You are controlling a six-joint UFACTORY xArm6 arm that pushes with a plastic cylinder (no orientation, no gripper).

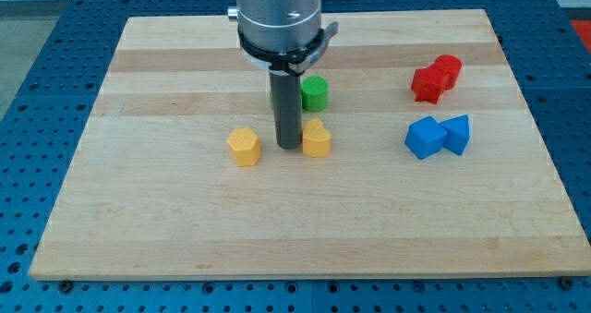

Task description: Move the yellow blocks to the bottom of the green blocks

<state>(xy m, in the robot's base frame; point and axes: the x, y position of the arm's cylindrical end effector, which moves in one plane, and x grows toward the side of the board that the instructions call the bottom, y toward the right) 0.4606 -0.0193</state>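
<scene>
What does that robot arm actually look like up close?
A wide silver-grey metal cylinder enters from the view's top, ringed by a black band with small side tabs. Below it hangs a straight dark grey rod ending in my tip. No cables or markings are visible.

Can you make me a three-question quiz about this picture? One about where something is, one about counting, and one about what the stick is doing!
1. Where are the red blocks?
A. near the view's top right
B. near the view's bottom left
C. right under the rod

2. How many yellow blocks are on the wooden board?
A. one
B. two
C. four

3. What is my tip doing?
A. resting on the blue blocks
B. sitting off the board
C. standing between the two yellow blocks

Answers:
1. A, the red pair lies at the view's upper right, above the blue blocks.
2. B, there is the left yellow block and the right yellow block.
3. C, the tip is close beside the right yellow one, with the green block just above; a second green one seems hidden behind the rod.
</scene>
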